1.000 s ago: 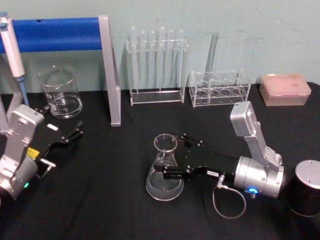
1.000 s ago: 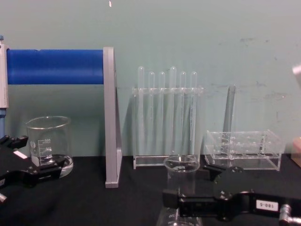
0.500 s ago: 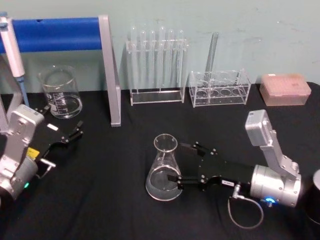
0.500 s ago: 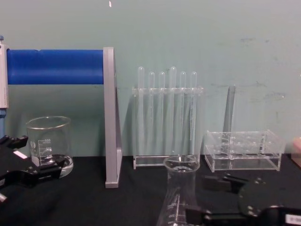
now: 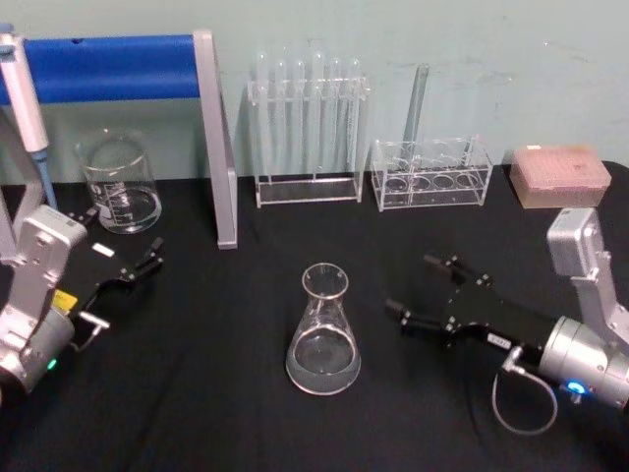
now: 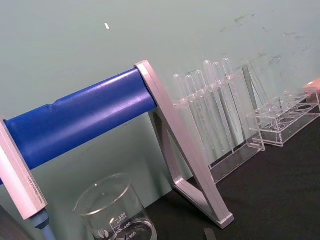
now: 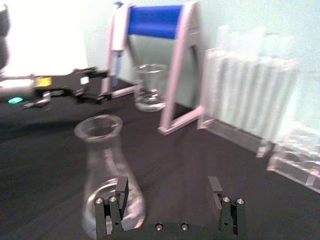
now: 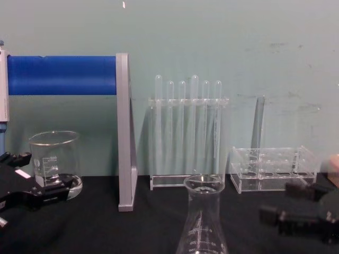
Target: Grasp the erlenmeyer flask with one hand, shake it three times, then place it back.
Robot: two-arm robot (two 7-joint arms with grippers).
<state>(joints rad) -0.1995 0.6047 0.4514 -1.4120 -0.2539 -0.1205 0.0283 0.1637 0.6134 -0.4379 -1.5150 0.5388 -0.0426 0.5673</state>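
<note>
Flask release confirmed, view by view, everything placed relative to the erlenmeyer flask (image 5: 323,332).

Head view: flask stands upright on the black table (image 5: 246,413), free of any contact. My right gripper (image 5: 420,292) sits well apart on the flask's right, jaws spread wide with nothing between them. A second ago those jaws were already open around the flask body; half a second ago they were open and only just clear of the glass. So I've let go and backed off. My left gripper (image 5: 140,263) is parked far to the flask's left, near the beaker (image 5: 119,184), same place as before; its fingers look fully open, holding nothing.

Left wrist view: beaker, blue-barred stand (image 6: 80,117) and test tube rack (image 6: 215,112), all behind and left of the flask.

Right wrist view: flask ahead of my open fingers (image 7: 119,192), offset toward one finger, not between them. Blurred frame, which fits an arm in retreat.

Chest view: flask neck front and centre, upright. Right gripper fingers to its right with a clear gap, left gripper low at the far left by the beaker.

My read: the place-back step is done, and the flask is stable. I judge the task essentially complete, with only the arm's retreat left.
</note>
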